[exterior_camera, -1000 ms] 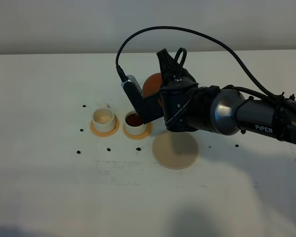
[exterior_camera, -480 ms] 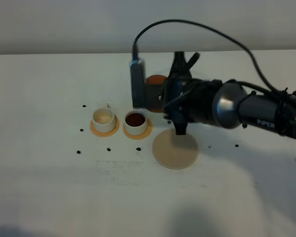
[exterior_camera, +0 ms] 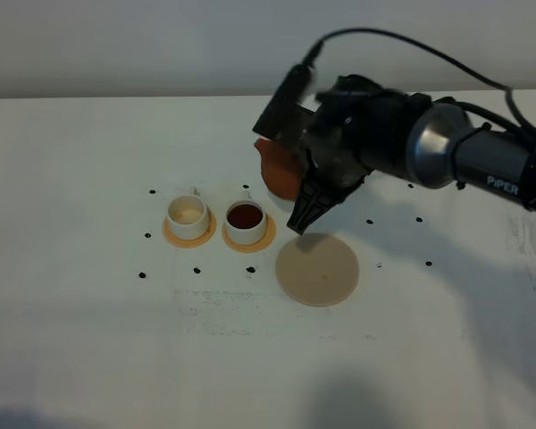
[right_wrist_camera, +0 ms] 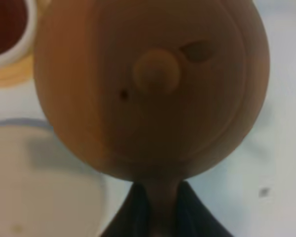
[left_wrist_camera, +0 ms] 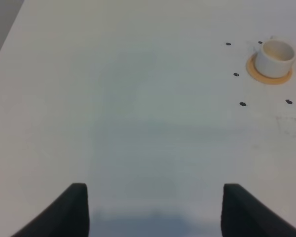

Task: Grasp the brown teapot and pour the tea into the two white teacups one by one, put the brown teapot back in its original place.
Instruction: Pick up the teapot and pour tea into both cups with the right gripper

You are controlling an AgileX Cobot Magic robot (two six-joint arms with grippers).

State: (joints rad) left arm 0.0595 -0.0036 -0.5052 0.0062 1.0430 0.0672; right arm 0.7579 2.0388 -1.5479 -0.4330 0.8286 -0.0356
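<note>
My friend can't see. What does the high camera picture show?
A black robot arm holds a round reddish-brown clay teapot behind a flat beige disc coaster on a white table. Beside them, two small white cups sit on orange coasters; one holds dark tea.

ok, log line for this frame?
right end effector: shut on brown teapot | teapot: off beige coaster | cup nearer teapot: holds tea | other cup: looks empty | left end effector: open, empty
</note>
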